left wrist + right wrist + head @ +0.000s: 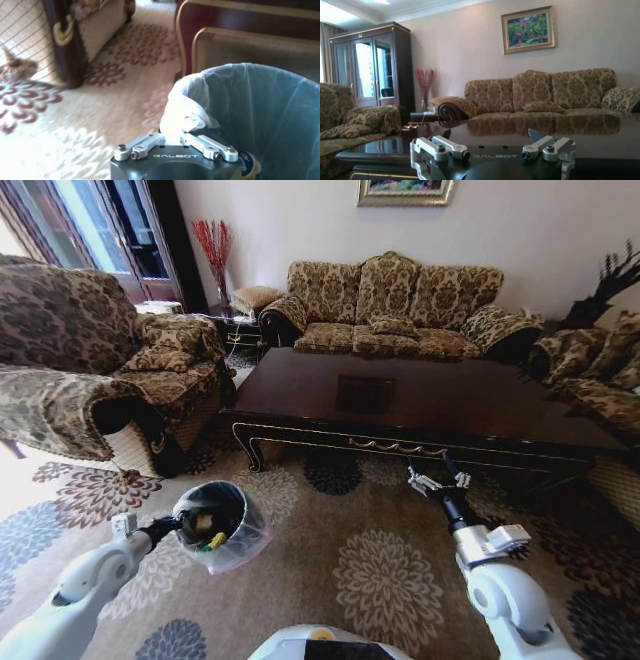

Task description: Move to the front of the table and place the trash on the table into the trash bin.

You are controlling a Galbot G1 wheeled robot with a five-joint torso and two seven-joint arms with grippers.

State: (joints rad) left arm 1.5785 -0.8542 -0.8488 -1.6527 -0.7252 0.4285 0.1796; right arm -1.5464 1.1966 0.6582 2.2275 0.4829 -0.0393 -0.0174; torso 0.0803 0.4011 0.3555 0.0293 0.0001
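your left gripper (178,523) is pinched shut on the rim of the trash bin (236,498), a small round black bin with a pale plastic liner, held just above the patterned carpet (380,570) in front of the table (480,405). inside the bin you can see some trash (208,530), with a bit of green and yellow showing. in the left wrist view the fingers (207,144) close on the bunched white liner (185,112). your right gripper (438,477) hangs near the table's front edge, jaws spread apart and holding nothing. the table's glossy dark reddish top reflects the room. a floral sofa (395,305) stands behind it, an armchair (90,355) to the left, and a framed painting (528,29) on the wall.
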